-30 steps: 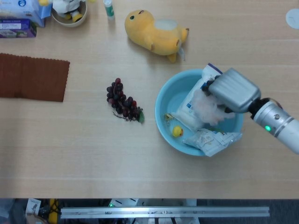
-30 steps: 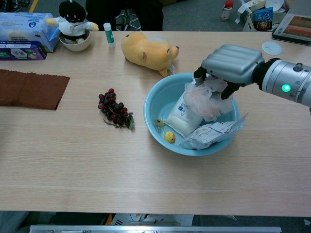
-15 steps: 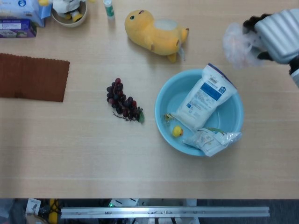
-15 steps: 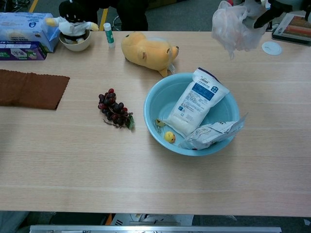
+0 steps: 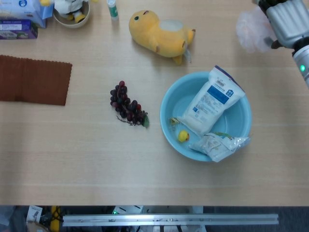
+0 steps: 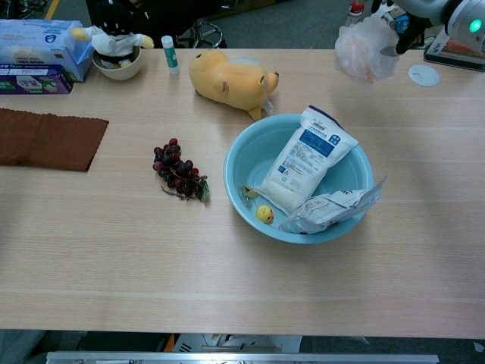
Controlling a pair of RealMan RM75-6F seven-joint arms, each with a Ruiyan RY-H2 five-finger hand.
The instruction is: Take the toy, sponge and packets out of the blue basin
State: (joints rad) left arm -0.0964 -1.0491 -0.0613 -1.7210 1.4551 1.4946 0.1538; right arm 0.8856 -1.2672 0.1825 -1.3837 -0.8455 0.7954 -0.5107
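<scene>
Nearest, the blue basin (image 5: 166, 123) holds a crumpled clear packet (image 5: 218, 144) draped over its front rim, a small yellow duck toy (image 5: 183, 136), and a white-and-blue packet (image 5: 213, 99) leaning on its far wall. Beyond it, up off the table, the right hand (image 5: 284, 18) grips the pale pink mesh sponge (image 5: 253, 31). The left hand is out of sight.

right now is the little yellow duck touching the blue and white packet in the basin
Apart. The head view shows bare basin floor between the yellow duck and the blue and white packet; the chest view agrees.
</scene>
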